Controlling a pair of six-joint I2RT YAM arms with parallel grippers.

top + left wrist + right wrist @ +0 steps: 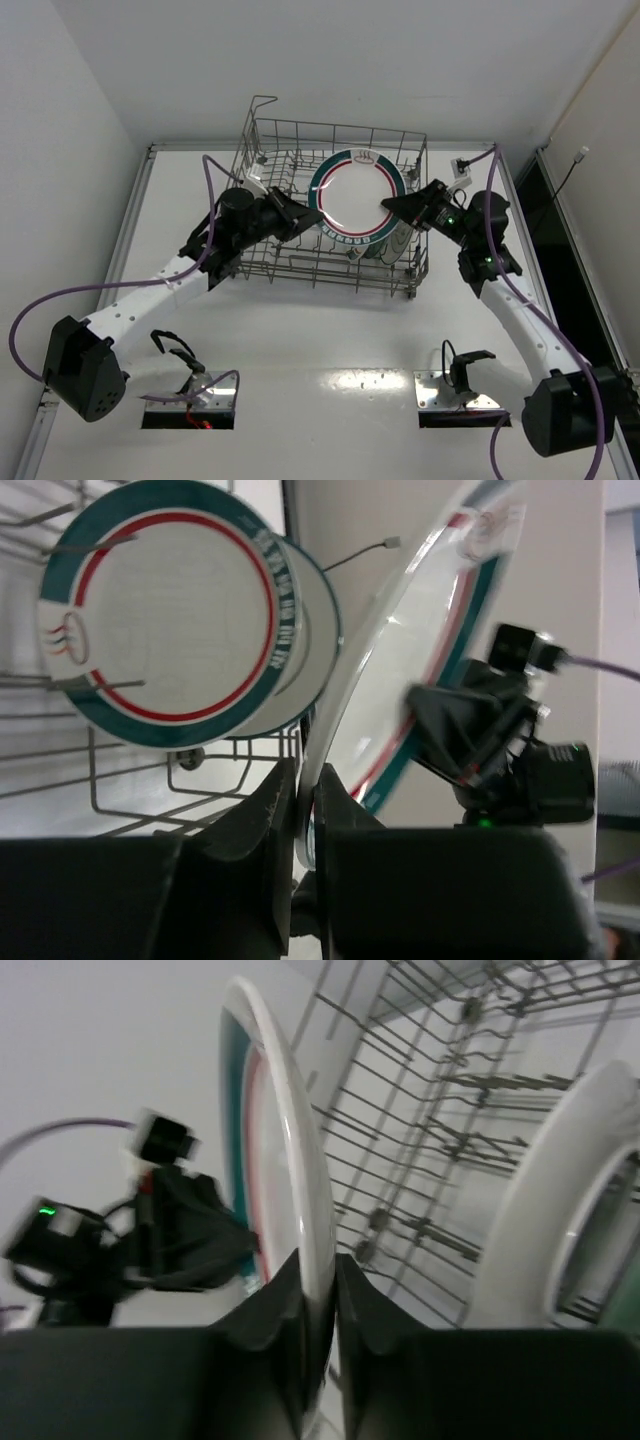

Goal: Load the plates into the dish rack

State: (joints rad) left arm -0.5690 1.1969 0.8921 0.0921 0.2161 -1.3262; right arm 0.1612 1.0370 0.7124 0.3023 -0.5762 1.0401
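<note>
**Holding a banded plate over the rack with both grippers**

Pinched at its left rim by the left gripper, with jaws clenched tight on the edge, as seen up close in the left wrist view. Pinched at the opposite rim by the right gripper, with fingers pressed against both faces of the rim in the right wrist view, so grasping the same plate. Raised over the middle of the rack, not yet down among the wires. Face turned toward the overhead camera, with a broad teal outer band, a thin red inner ring and a small mark near the far edge.

Lower in the rack, toward its right front corner: other plates standing on edge, partly hidden under the held one. From the left wrist: a second banded plate upright among the wires, with a third plate close behind it; touching or just apart, cannot tell. From the right wrist: the pale rim of a white plate standing at the right, with rack wires beyond. Rack placed toward the far side of the white table.
</note>
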